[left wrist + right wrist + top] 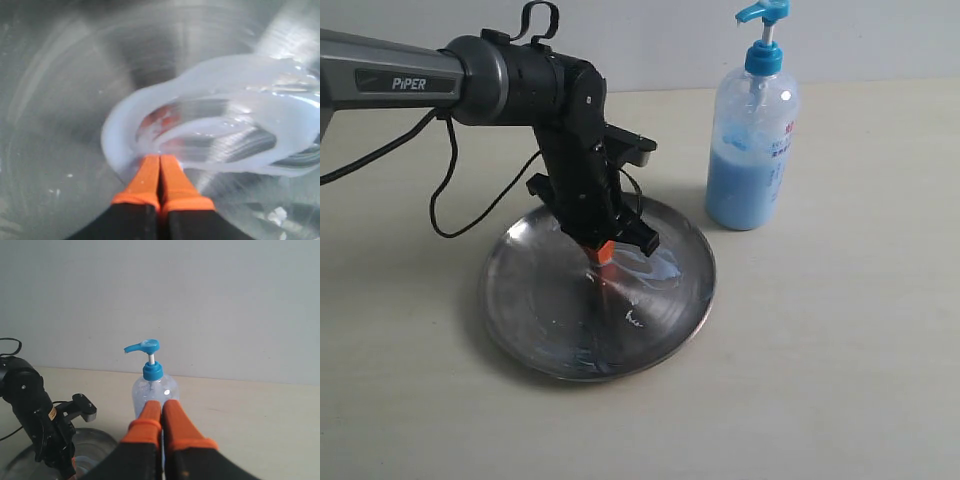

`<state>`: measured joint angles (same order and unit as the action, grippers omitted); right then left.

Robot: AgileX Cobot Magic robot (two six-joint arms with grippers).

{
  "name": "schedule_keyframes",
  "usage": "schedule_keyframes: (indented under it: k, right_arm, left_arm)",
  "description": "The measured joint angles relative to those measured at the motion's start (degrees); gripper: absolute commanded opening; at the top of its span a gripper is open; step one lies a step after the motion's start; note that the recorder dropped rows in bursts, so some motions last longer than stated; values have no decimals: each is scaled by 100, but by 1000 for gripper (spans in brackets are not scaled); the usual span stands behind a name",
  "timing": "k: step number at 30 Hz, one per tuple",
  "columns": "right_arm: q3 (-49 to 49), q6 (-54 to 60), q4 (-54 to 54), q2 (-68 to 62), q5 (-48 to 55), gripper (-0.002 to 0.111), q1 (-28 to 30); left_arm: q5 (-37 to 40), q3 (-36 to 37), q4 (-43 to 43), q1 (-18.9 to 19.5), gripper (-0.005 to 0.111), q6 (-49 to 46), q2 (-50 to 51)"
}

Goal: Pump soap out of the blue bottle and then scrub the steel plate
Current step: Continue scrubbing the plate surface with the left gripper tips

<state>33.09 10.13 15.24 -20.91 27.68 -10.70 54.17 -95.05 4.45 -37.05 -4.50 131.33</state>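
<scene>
The blue bottle (752,150) is standing upright near the pale tabletop's (840,350) far edge, just beside the steel plate (530,320). Its spout (760,12) is pointing toward the left edge. The left jaws, closed, are pressing into soap (280,90) smeared on the plate. The right jaws are hanging closed and empty. A plain wall (650,40) is rising behind.

The pale beige desk (840,350) carries two things. The steel plate (535,310) lies flat on it, near the middle and a little to the left. The blue bottle (752,150) stands upright farther back on the right, just beside the plate's rim.
</scene>
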Motion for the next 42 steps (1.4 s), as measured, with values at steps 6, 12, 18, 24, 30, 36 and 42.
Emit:
schedule_keyframes:
  k: [6,12,18,24,30,36,42]
  right_arm:
    - [0,0,0,0,0,4,0]
    - [0,0,0,0,0,4,0]
    - [0,0,0,0,0,4,0]
    - [0,0,0,0,0,4,0]
    - [0,0,0,0,0,4,0]
    - [0,0,0,0,0,4,0]
    - [0,0,0,0,0,4,0]
  left_arm:
    - [-76,0,12,-284,0,0,0]
    - [-374,0,409,-460,0,-84,0]
    - [-519,25,1546,-493,0,-666,26]
    - [-809,34,1626,-511,0,-835,34]
    - [-1117,34,1189,-413,0,-835,34]
    - [-1118,34,1025,-10,0,-756,39]
    - [-1018,34,950,372,0,-626,39]
